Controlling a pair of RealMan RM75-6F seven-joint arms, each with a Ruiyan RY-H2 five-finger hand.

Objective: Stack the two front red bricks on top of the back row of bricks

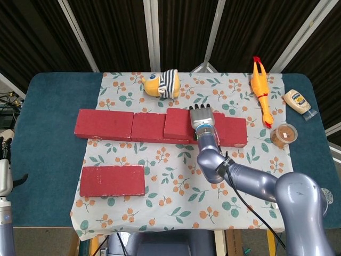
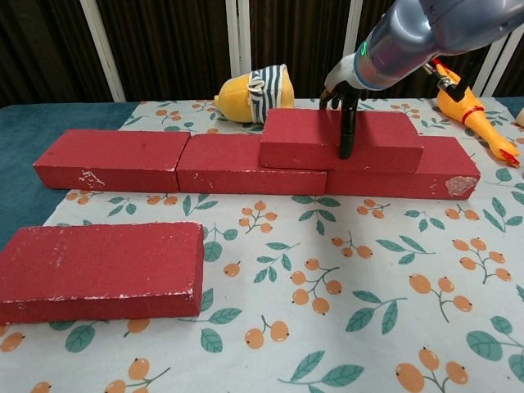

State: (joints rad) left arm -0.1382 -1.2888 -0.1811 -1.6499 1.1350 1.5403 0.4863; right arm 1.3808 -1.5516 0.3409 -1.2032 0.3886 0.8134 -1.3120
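Three red bricks form the back row: left (image 1: pixel 104 124) (image 2: pixel 115 155), middle (image 1: pixel 148 127) (image 2: pixel 246 160) and right (image 1: pixel 234 130) (image 2: pixel 434 168). A fourth red brick (image 1: pixel 178 122) (image 2: pixel 303 135) lies on top, over the middle and right ones. My right hand (image 1: pixel 202 117) (image 2: pixel 342 102) is letting go of this top brick, with fingers over its back edge and the thumb down its front face. Another red brick (image 1: pixel 112 181) (image 2: pixel 98 266) lies flat at the front left of the cloth. My left hand (image 1: pixel 4 160) shows only partly at the far left edge, away from the bricks.
Behind the row lies a yellow plush toy (image 1: pixel 160 84) (image 2: pixel 254 92) in a striped cap. A rubber chicken (image 1: pixel 261 88) (image 2: pixel 463 102), a squeeze bottle (image 1: pixel 297 101) and a small jar (image 1: pixel 283 135) sit at the right. The floral cloth (image 1: pixel 176 176) covers the teal table (image 1: pixel 48 106).
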